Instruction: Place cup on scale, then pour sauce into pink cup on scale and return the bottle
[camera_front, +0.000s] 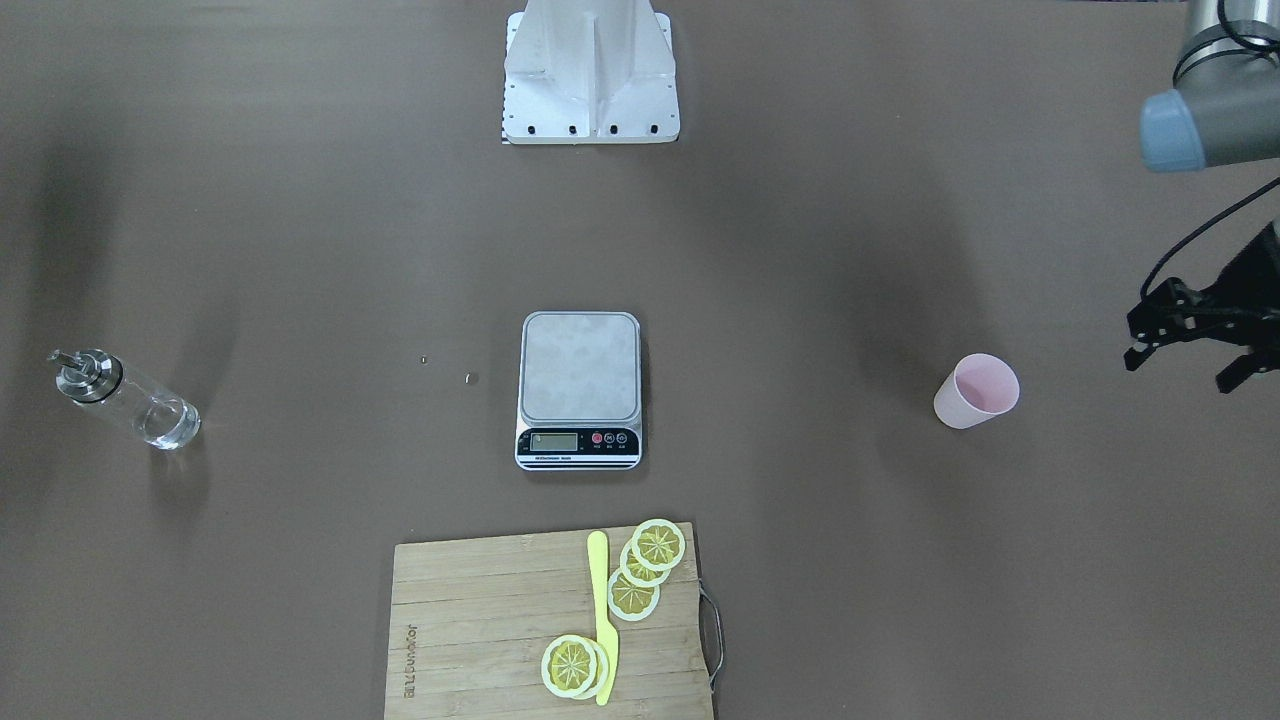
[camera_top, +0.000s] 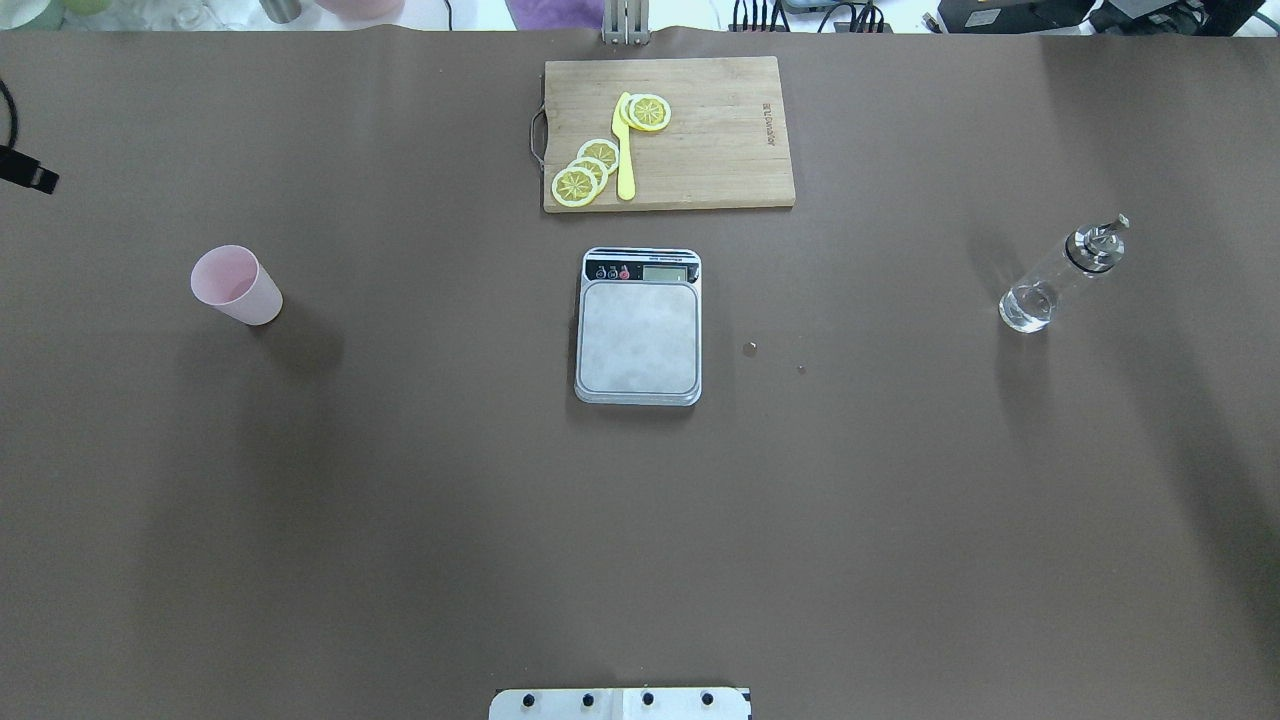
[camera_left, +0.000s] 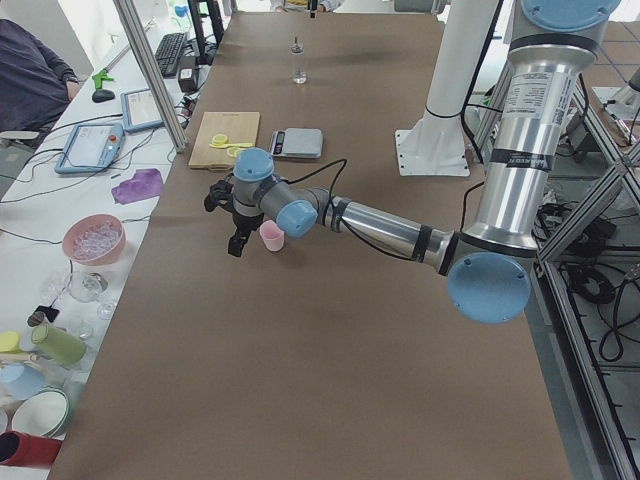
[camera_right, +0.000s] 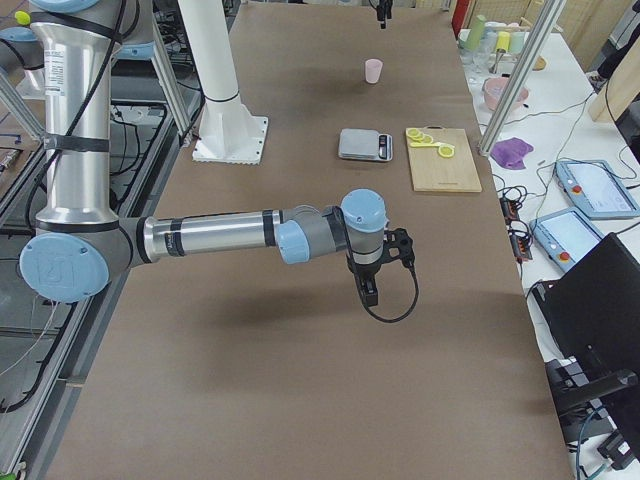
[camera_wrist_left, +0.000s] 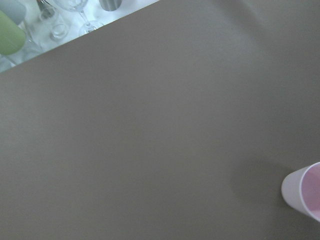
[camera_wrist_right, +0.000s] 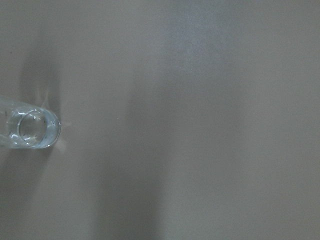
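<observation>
The pale pink cup stands upright on the brown table, well to the robot's left of the scale; it also shows in the overhead view and at the left wrist view's lower right edge. The scale's steel platform is bare. My left gripper hovers beyond the cup, open and empty. The glass bottle with its metal spout stands far on the other side. The right wrist view shows it from above. My right gripper hangs above the table, open.
A wooden cutting board with lemon slices and a yellow knife lies beyond the scale. The robot's white base stands behind the scale. Bowls and glasses sit off the table's far side.
</observation>
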